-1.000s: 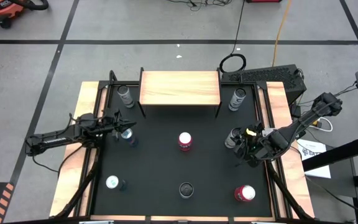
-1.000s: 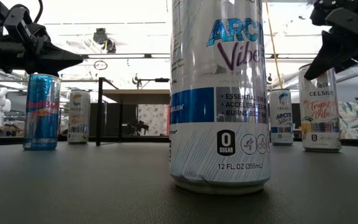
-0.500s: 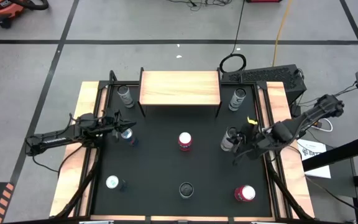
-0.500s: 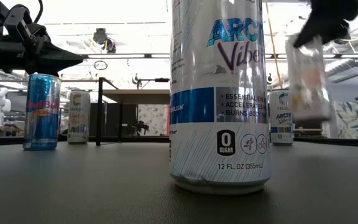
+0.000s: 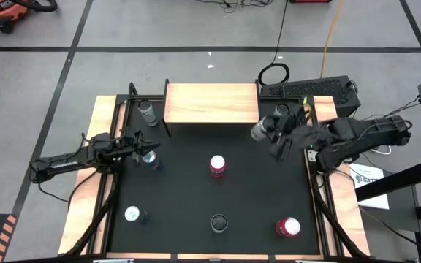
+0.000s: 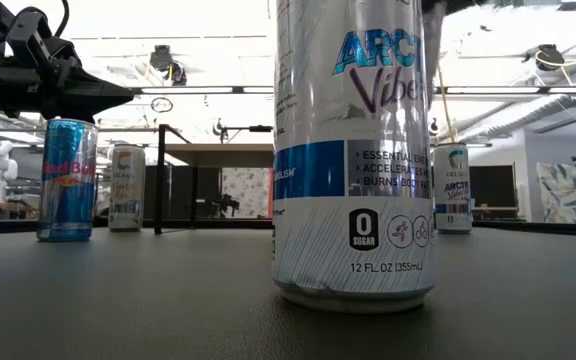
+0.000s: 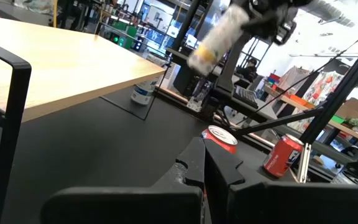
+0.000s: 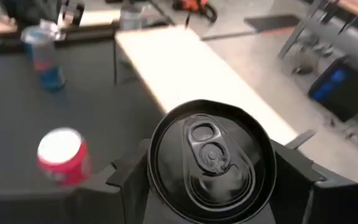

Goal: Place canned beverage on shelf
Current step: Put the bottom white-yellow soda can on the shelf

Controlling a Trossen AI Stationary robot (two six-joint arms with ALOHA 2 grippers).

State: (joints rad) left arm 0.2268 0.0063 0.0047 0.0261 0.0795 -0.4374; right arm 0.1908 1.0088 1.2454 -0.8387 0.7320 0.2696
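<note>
while low view misses it | right gripper [image 5: 278,133] holds can [image 5: 262,130] | near shelf [image 5: 211,103]

The high view looks straight down from well above, taking in the whole black desk [image 5: 196,197], the shelf [image 5: 212,102] at its far edge and the grey floor around. The low view sits at desk height, pressed close to one tall can [image 6: 353,150], facing level toward the shelf [image 6: 223,152] and the room behind. Each wrist view looks forward past its own arm; both share the red can [image 7: 220,138] [image 8: 61,155] mid-desk, also seen from above [image 5: 217,166].
</note>
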